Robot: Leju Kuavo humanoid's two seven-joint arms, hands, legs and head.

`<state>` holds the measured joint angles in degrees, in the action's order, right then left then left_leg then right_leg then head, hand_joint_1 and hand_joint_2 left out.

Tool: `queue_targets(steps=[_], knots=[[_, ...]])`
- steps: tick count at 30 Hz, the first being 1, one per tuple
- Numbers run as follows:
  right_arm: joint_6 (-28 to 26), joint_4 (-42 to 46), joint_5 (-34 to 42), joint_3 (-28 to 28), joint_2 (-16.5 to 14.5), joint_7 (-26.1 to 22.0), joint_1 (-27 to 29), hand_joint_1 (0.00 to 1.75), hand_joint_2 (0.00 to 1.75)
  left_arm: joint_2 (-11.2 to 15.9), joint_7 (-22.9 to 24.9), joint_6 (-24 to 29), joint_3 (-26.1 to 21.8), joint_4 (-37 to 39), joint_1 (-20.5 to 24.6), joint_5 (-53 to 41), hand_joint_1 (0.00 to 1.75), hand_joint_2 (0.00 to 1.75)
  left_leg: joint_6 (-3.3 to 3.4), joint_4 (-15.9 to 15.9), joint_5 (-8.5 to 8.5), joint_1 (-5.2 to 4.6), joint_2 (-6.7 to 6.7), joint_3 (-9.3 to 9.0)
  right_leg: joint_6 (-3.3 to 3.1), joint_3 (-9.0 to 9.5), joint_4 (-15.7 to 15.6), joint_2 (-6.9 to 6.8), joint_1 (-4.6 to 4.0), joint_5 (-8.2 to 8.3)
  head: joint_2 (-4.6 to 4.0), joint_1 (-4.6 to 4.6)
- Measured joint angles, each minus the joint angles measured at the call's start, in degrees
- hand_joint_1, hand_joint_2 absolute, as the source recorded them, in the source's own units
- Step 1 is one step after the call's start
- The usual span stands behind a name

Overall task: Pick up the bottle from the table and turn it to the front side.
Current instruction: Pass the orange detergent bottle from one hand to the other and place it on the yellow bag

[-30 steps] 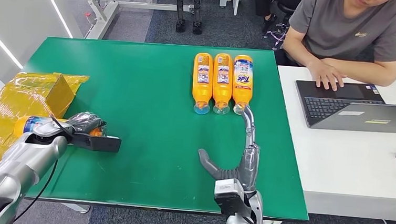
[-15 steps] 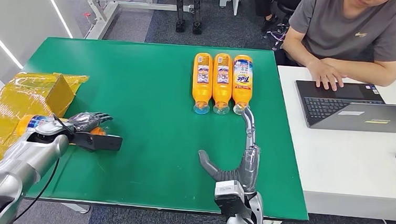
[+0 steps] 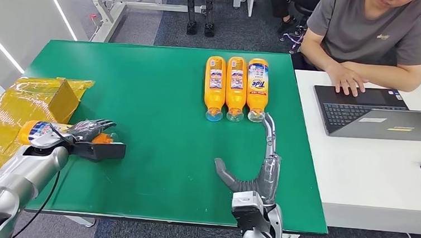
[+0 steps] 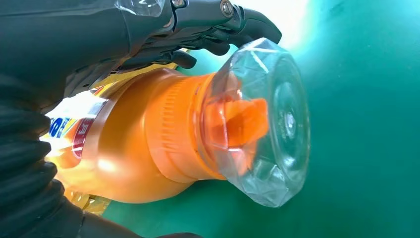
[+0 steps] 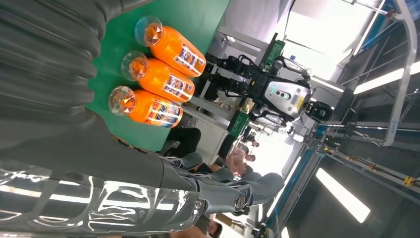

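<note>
Bottle [image 3: 36, 131]: at 9 o'clock on the table [image 3: 154, 92]; smooth, rigid plastic, probably slippery.
Hold: not closed.
Left hand [image 3: 87, 133]: fingers apart over it.
Right hand [image 3: 255, 167]: spread, holds nothing.

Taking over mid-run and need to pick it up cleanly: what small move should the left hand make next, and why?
Probably close the left hand around the orange bottle before lifting. Its fingers are spread over the bottle, which lies on its side near the green table's left edge beside the yellow box. I cannot tell that it is gripped, so lifting now might drop it.
</note>
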<state>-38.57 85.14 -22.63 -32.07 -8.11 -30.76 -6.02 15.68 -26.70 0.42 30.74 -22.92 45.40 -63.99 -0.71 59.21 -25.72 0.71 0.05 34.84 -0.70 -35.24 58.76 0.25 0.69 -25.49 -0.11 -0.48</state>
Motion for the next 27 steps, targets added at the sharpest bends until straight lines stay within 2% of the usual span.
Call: queue_targets(steps=[5,12,23,27], knots=[[0.45,0.57,-0.23,0.34,0.0,0.15,0.26,0.0,1.75,0.91,0.21,2.98,-0.77,-1.11,-2.46,1.74,0.0,1.75,-0.01,-0.06,-0.01,-0.01,0.0,-0.2,-0.02,0.19,0.0,-0.01,0.0,-0.03,0.0,0.0],[0.46,0.65,-0.33,0.6,0.02,-0.45,1.61,0.0,1.75,3.27,0.56,7.13,-2.87,-7.51,-8.95,2.49,0.0,1.75,-0.19,-0.27,-0.16,-0.04,0.12,-0.81,-0.22,0.71,-0.01,0.1,0.04,-0.16,0.0,0.0],[1.72,0.65,-0.31,1.05,0.02,-0.91,2.18,0.0,1.75,6.43,3.96,8.27,-9.45,-29.06,-25.01,-0.06,0.0,1.75,-0.39,-0.54,-0.33,-0.07,0.17,-1.39,-0.47,1.08,-0.02,0.15,0.06,-0.42,0.0,-0.04],[2.18,0.63,-0.11,1.2,0.02,-0.97,2.17,0.0,1.75,6.5,3.82,11.55,-13.19,-38.36,-31.84,-2.52,0.0,1.75,-0.4,-0.54,-0.33,-0.05,0.17,-1.29,-0.49,0.9,-0.02,0.15,0.05,-0.44,0.0,-0.03]])
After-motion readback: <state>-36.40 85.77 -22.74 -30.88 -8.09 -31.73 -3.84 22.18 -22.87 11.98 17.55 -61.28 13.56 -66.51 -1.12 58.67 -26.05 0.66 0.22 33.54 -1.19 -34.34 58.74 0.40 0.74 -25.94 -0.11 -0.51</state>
